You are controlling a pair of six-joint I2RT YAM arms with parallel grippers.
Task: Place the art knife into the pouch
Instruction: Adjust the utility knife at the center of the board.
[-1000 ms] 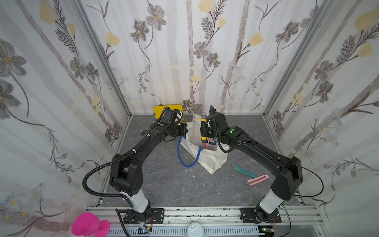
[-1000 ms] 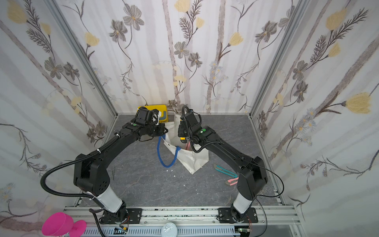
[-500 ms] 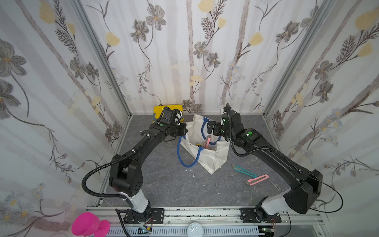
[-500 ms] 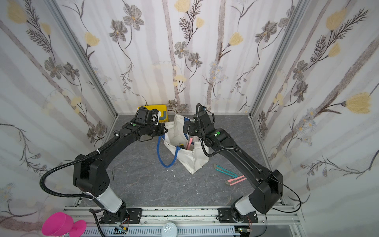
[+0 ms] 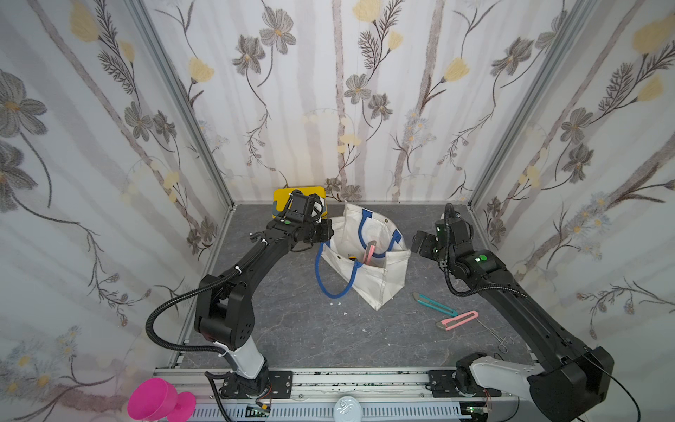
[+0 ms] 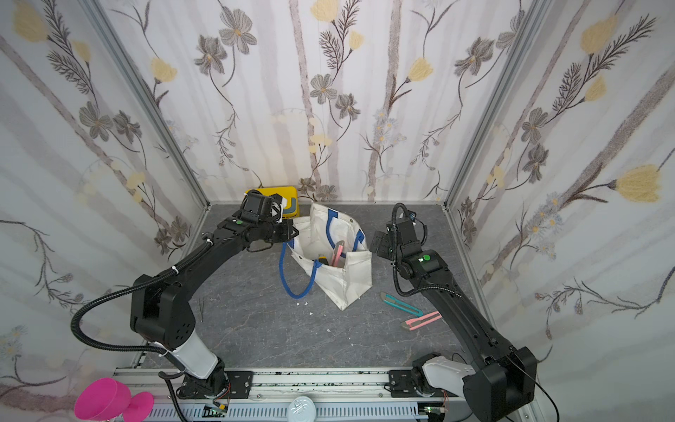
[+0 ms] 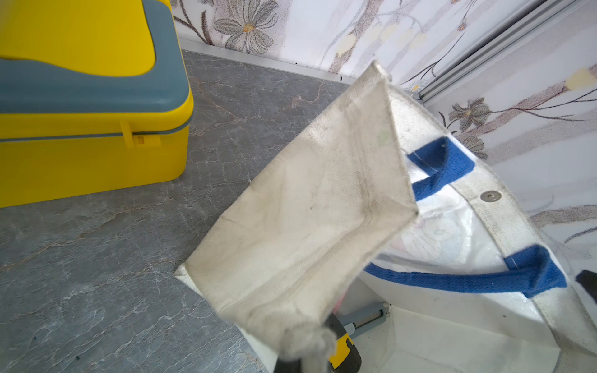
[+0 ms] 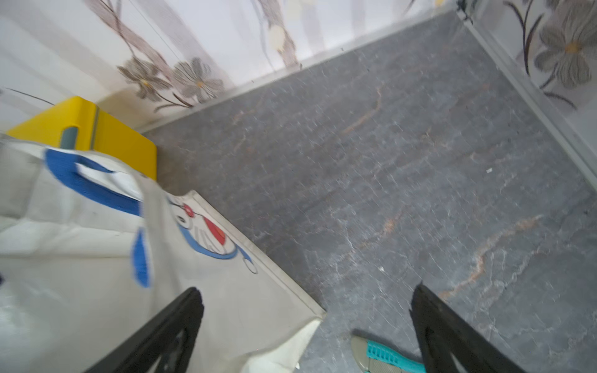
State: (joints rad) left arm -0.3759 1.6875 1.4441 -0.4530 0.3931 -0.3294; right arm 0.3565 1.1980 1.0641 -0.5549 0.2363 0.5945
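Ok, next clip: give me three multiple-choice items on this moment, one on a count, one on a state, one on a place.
1. How many knives lie on the table outside the pouch?
A. one
B. two
C. four

2. The right gripper is:
A. shut on the pouch
B. shut on the teal knife
C. open and empty

3. Where is the teal knife?
A. inside the pouch
B. on the table, next to a pink knife
C. held in the right gripper

Answers:
1. B: both top views show one teal and one pink knife lying there.
2. C: in the right wrist view its jaws stand wide apart with nothing between them.
3. B: the two knives lie close together on the right arm's side of the pouch.
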